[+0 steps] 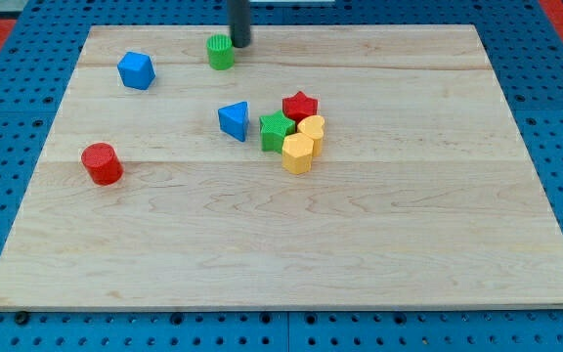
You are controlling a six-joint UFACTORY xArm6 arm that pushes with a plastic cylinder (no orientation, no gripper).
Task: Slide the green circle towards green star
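The green circle stands near the view's top, left of centre. The green star sits lower and to the right, in a cluster near the board's middle. My tip is right beside the green circle, at its upper right, touching or nearly touching it. The rod comes down from the view's top edge.
A red star, a yellow heart and a yellow hexagon crowd the green star's right side. A blue triangle lies just left of it. A blue cube is at upper left, a red cylinder at left.
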